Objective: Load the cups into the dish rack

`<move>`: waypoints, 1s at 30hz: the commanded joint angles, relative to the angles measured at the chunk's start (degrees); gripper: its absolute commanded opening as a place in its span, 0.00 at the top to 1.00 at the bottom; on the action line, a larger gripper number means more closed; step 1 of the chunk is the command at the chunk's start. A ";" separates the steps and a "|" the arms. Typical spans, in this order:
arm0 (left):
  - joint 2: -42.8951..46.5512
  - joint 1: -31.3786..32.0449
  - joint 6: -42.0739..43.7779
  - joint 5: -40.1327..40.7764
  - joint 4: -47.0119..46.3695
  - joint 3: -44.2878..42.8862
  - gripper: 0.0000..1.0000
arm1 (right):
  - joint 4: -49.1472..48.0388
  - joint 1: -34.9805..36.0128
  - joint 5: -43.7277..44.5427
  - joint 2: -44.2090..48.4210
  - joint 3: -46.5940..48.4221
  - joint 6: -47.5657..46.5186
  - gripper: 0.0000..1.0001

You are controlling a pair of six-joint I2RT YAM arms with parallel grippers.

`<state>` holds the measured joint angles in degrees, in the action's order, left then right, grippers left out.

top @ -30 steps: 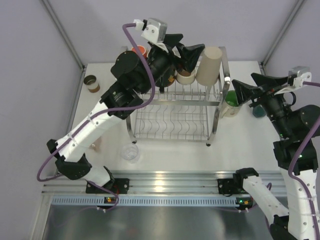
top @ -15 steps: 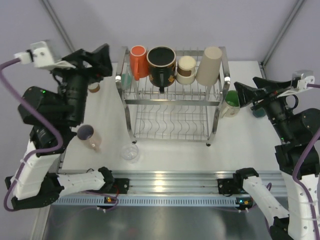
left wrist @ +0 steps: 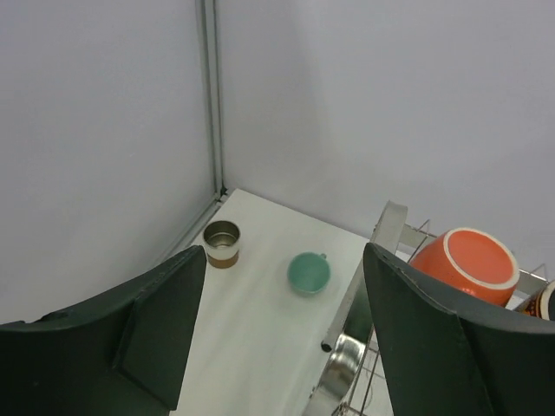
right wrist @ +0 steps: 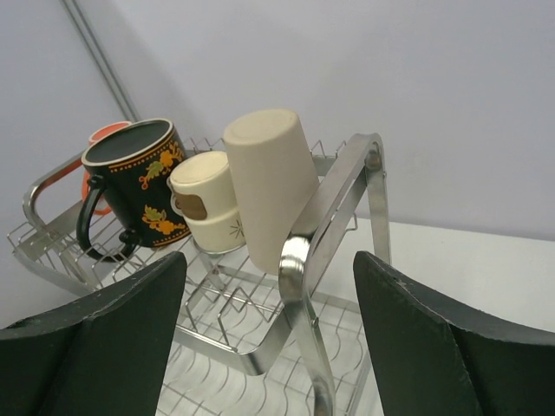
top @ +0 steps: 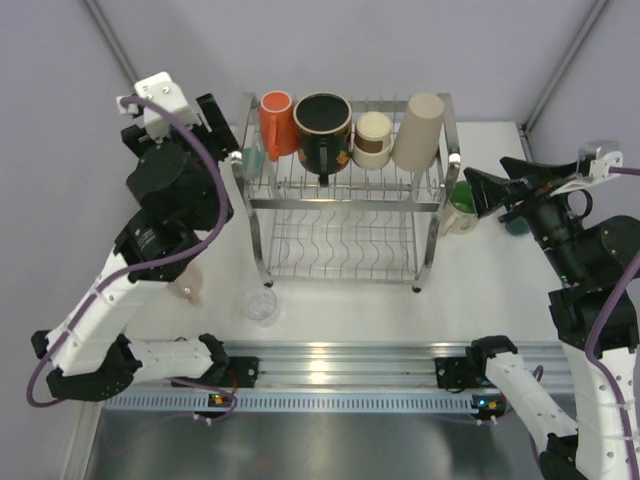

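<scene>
**Top view.** The dish rack (top: 345, 203) stands mid-worktop (top: 340, 315), toward the far edge. Its upper tier carries the orange cup (top: 275, 122), black patterned mug (top: 321, 125), brown-cream paper cup (top: 373, 138) and tall beige cup (top: 418, 130); the lower tier looks bare. Outside the rack we see a teal cup (top: 254, 157) just beside its far-left post and a green mug (top: 460, 205) against its right side. A clear cup (top: 261, 305) and a pink cup (top: 188, 290) sit closer to the near edge. The right gripper (top: 497, 178) hovers by the green mug.

**Left wrist view.** The left gripper (left wrist: 284, 256) is spread wide and holds nothing. Between its fingers we see the teal cup on the worktop and, nearer the far-left corner, a brown-banded cup (left wrist: 222, 244); the two stand apart. We judge the step in hand to be the approach to one of these. To do it well, we would centre the fingers on one cup only and descend clear of the rack's post. We would then grip across the cup wall and carry it to a free slot.

**Right wrist view.** The right gripper is likewise spread and empty. It looks past the rack's right post at the upper-tier cups, and the green mug lies outside this view.
</scene>
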<state>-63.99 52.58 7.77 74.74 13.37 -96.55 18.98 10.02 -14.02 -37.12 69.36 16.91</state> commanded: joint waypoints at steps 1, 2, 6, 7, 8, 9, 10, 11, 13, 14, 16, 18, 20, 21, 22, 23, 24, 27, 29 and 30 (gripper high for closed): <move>-3.94 -2.55 -1.60 2.26 6.11 -6.00 0.21 | 0.62 0.96 -0.39 0.30 1.30 -1.70 0.21; -5.17 -3.61 -4.66 0.60 14.41 -10.10 0.21 | 0.96 0.88 -0.31 0.21 1.39 -1.79 0.21; -11.15 -18.69 -25.56 -22.03 34.30 -18.31 0.21 | 1.76 0.96 -0.83 0.21 1.56 -2.14 0.21; -11.42 -27.79 -27.09 -30.62 35.32 -18.23 0.21 | 2.37 0.88 -0.92 0.04 1.74 -2.05 0.22; -11.42 -31.19 -27.89 -33.58 35.50 -16.58 0.21 | 2.98 0.96 -1.44 -0.14 2.09 -1.97 0.22; -10.73 -33.74 -29.20 -34.91 35.41 -15.34 0.21 | 4.64 0.88 -2.06 -0.23 2.79 -2.23 0.22; -10.29 -36.81 -29.82 -36.58 35.50 -14.29 0.21 | 5.27 0.88 -2.32 -0.40 3.14 -2.23 0.22; -10.02 -37.98 -30.44 -37.20 35.41 -12.71 0.21 | 5.62 0.88 -2.50 -0.58 3.49 -2.14 0.22; -9.23 -41.74 -32.20 -37.74 35.50 -10.69 0.23 | 7.03 0.96 -2.50 -0.75 4.02 -1.62 0.23; -9.05 -42.98 -32.81 -37.82 35.59 -9.89 0.23 | 7.64 0.88 -3.02 -1.10 4.72 -1.27 0.23; -9.22 -48.16 -35.27 -38.79 38.47 -8.92 0.23 | 9.57 0.96 -3.90 -1.89 5.52 -0.30 0.24; -9.49 -54.47 -37.03 -41.86 40.59 -7.69 0.23 | 10.54 0.88 -4.87 -2.51 6.57 0.58 0.25; -9.23 -58.01 -38.00 -45.01 42.61 -3.92 0.23 | 10.90 0.96 -6.45 -2.43 6.31 1.20 0.26; -8.79 -61.42 -38.79 -46.08 43.06 -2.17 0.23 | 10.55 0.88 -6.81 -2.17 6.05 1.72 0.26; -8.44 -62.85 -39.23 -46.70 43.32 1.85 0.23 | 9.85 0.96 -7.07 -1.82 5.70 1.90 0.26; -7.74 -63.82 -39.50 -46.88 43.41 4.16 0.23 | 9.15 0.96 -7.33 -1.46 4.74 2.16 0.26; -7.21 -65.13 -40.37 -47.49 43.50 6.36 0.23 | 8.36 0.88 -7.51 -0.68 4.21 2.77 0.26; -4.40 -66.55 -43.79 -45.14 43.59 14.18 0.25 | 6.07 0.96 -8.21 0.30 3.15 3.83 0.26; -1.51 -66.64 -45.21 -44.85 42.45 20.16 0.25 | 5.63 1.05 -8.65 0.21 3.49 4.19 0.26; -0.71 -66.99 -45.73 -45.64 41.40 21.83 0.25 | 5.80 1.49 -8.65 0.12 3.59 4.19 0.25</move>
<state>-70.06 -13.58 -33.80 29.71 55.40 -78.70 28.01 10.07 -21.21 -37.43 72.64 19.62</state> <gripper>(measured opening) 0.755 0.743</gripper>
